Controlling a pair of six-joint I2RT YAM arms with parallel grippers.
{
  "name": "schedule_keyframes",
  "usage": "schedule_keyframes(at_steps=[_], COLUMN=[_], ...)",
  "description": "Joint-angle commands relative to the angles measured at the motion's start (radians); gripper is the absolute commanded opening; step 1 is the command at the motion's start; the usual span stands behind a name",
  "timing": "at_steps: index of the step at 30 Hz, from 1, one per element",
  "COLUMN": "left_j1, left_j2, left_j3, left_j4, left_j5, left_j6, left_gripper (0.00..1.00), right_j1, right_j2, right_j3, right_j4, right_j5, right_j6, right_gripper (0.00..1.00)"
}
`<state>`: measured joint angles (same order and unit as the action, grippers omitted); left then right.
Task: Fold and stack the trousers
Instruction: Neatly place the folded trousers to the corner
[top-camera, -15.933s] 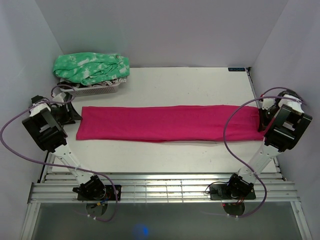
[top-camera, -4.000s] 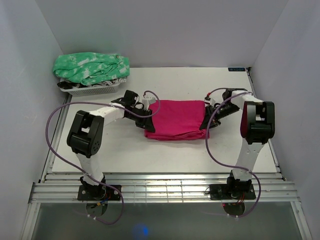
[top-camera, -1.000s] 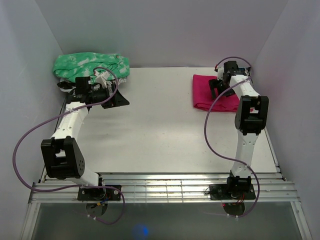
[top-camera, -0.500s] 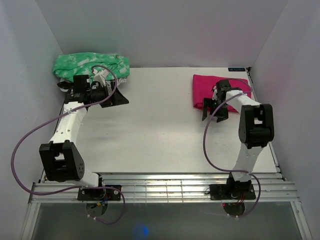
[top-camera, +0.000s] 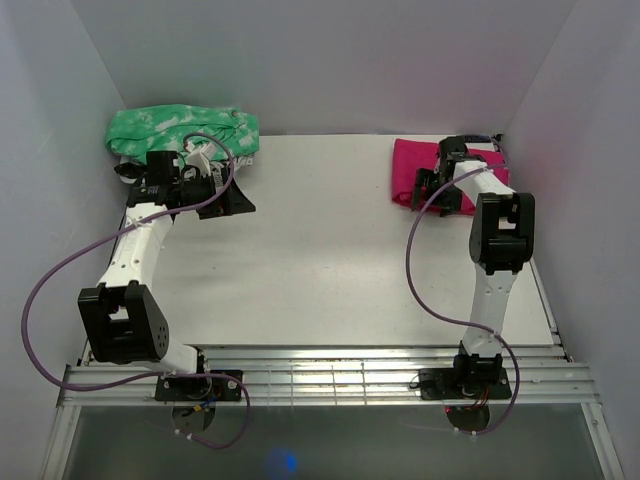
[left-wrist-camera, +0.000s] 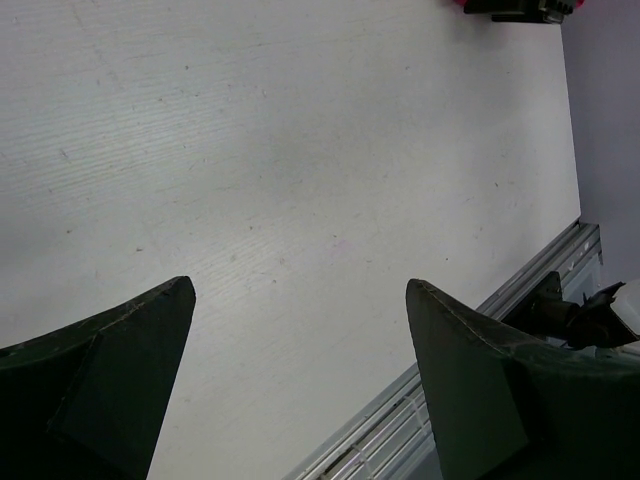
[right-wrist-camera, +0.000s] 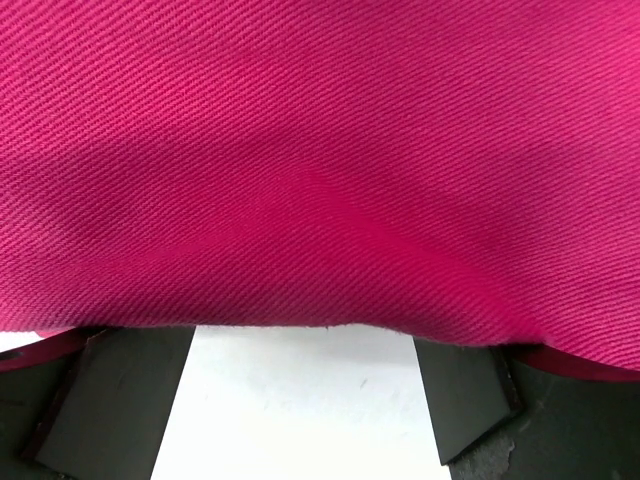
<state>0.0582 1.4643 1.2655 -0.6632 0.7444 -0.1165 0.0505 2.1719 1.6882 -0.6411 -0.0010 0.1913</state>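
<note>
Just ahead of the wide-open, empty right fingers (right-wrist-camera: 110, 400) the trousers (top-camera: 408, 170) are laid folded; the left fingers (left-wrist-camera: 100, 390) are likewise spread empty; little is judged left.

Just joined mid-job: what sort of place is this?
Probably a lab robot cell, not a home: plain walls box in a white table, with a slotted metal mounting rail at its near edge.

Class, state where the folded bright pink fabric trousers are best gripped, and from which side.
Probably the layered edge of the folded pink fabric trousers facing the open white table, approached low from the table's middle: the bundle lies flat in the far right corner, walls close by.
</note>
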Motion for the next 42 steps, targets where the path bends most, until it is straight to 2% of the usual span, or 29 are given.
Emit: schedule_keyframes(at_steps=[1, 6, 10, 15, 27, 30, 33, 37, 40, 42], left_j1=[0.009, 0.015, 0.019, 0.020, 0.034, 0.037, 0.038, 0.040, 0.040, 0.040], left_j2=[-0.039, -0.039, -0.050, -0.055, -0.044, -0.044, -0.048, -0.027, -0.007, -0.009], left_j3=[0.043, 0.031, 0.021, 0.014, 0.003, 0.012, 0.035, 0.132, 0.161, 0.157], left_j4=[-0.035, -0.050, -0.058, -0.059, -0.067, -0.062, -0.061, -0.088, -0.107, -0.108], left_j5=[-0.020, -0.031, -0.036, -0.034, -0.042, -0.033, -0.017, -0.063, -0.068, -0.045], left_j6=[0.038, 0.052, 0.061, 0.064, 0.066, 0.058, 0.052, 0.067, 0.089, 0.112], left_gripper=[0.98, 0.98, 0.98, 0.98, 0.98, 0.98, 0.98, 0.98, 0.98, 0.98], right_j1=[-0.075, -0.119, -0.150, -0.172, -0.156, -0.135, -0.118, -0.110, -0.110, -0.110], right_j2=[0.130, 0.207, 0.246, 0.273, 0.313, 0.257, 0.134, -0.093, -0.248, -0.367], right_j3=[0.062, 0.224, 0.287, 0.330, 0.439, 0.417, 0.371, 0.317, 0.289, 0.211], right_j4=[0.057, 0.063, 0.063, 0.080, 0.116, 0.092, 0.058, -0.009, -0.083, -0.098], right_j5=[0.059, 0.035, 0.024, 0.030, 0.013, 0.012, -0.033, -0.063, -0.145, -0.200], right_j6=[-0.018, -0.108, -0.196, -0.360, -0.523, -0.520, -0.500, -0.495, -0.513, -0.509], right_gripper=[0.90, 0.90, 0.90, 0.90, 0.90, 0.90, 0.90, 0.90, 0.90, 0.90])
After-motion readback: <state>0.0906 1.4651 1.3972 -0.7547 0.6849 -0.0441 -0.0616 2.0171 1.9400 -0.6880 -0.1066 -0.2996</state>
